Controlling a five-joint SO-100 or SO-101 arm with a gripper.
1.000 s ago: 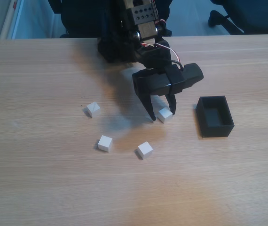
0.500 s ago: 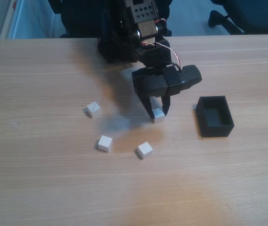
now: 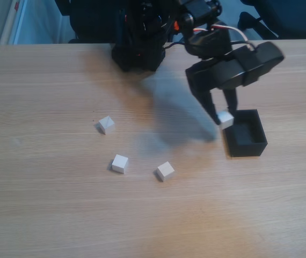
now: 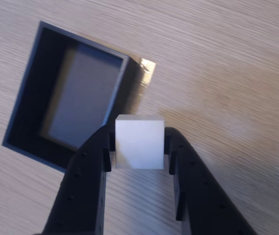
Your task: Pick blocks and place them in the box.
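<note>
At the right of the fixed view, your gripper [image 3: 221, 119] is clamped on one white block [image 3: 225, 120], held off the table just beside the upper-left rim of the black box [image 3: 257, 146]. Your wrist view shows the block [image 4: 139, 142] pinched between both fingers, the box [image 4: 32, 103] at upper left. You have three blocks [image 3: 119, 163] lying at centre left on the wooden table [image 3: 45, 215].

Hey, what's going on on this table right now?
A robot arm's gripper is holding one small white block lifted off the wooden table, right at the edge of the open black box. In the wrist view the box looks empty. Three more blocks lie loose on the table, not yet picked up.
</note>
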